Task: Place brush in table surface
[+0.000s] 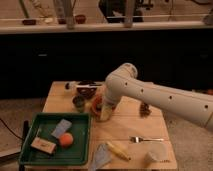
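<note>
One gripper (106,115) hangs low, light tan wooden table surface (125,131) just beneath, not holding the slender brush; grip state indiscernible.

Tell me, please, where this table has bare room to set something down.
Bare table surface lies between the green tray, the fork and the gripper, which hangs beside the orange bowl. It is crowded around that bowl and along the front edge.
</note>
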`<state>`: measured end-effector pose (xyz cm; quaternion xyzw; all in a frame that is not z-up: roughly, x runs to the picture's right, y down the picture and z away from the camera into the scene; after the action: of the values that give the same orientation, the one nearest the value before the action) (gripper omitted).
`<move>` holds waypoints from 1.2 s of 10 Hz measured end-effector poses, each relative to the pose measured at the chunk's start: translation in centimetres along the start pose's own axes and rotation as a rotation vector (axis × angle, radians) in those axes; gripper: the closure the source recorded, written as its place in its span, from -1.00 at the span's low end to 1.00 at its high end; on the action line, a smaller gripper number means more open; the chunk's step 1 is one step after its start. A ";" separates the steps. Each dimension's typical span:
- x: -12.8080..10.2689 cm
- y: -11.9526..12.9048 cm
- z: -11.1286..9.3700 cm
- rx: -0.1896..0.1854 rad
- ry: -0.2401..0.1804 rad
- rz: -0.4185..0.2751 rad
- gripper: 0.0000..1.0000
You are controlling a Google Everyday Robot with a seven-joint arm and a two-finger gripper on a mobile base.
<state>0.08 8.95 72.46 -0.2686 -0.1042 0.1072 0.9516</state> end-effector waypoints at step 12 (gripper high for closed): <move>-5.0 -7.5 0.8 0.102 -0.163 -0.171 -0.60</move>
<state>-3.76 1.80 76.44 -0.2004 -0.1983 0.0524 0.9580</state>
